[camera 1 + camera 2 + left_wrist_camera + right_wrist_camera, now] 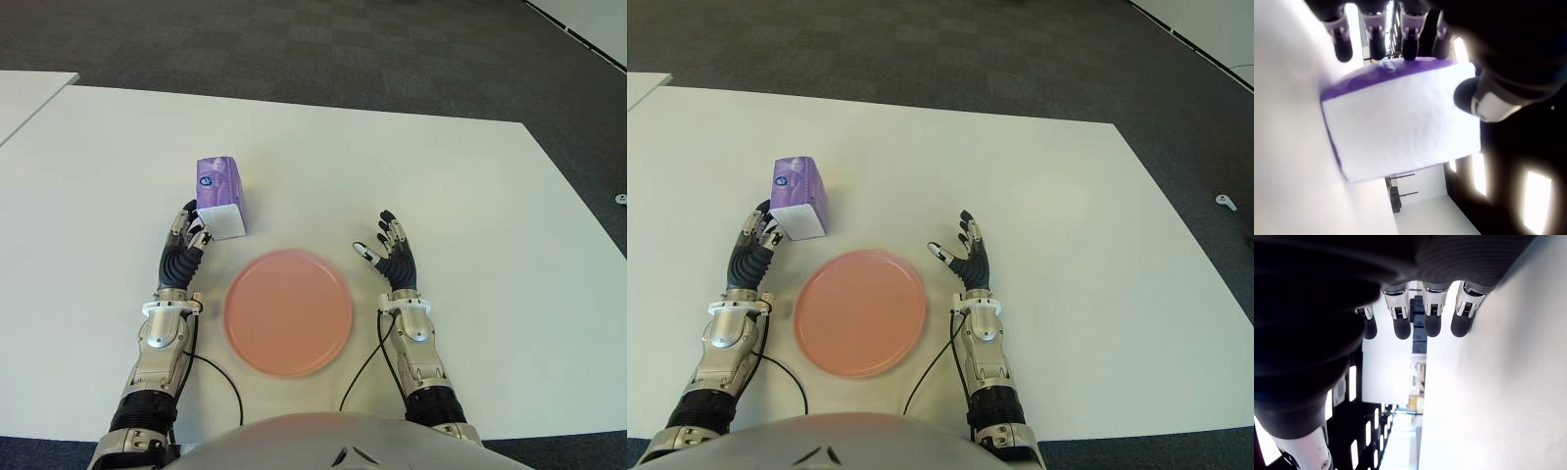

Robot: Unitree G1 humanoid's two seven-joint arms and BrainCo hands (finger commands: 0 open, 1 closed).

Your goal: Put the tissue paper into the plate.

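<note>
A purple and white tissue pack (220, 196) lies on the white table (441, 176), just beyond the left rim of the round pink plate (287, 311). My left hand (191, 225) stands at the pack's near left corner, its fingers straight and spread. In the left wrist view the pack (1400, 122) fills the space before the palm, with the fingertips (1376, 49) at its far edge and the thumb (1488, 100) at one side, not clamped. My right hand (389, 250) shows to the right of the plate, fingers extended (1413, 318), holding nothing.
A second white table's corner (29, 88) shows at the far left. Dark carpet (343, 49) lies beyond the table's far edge. Black cables (220, 377) run from both wrists along the table near my body.
</note>
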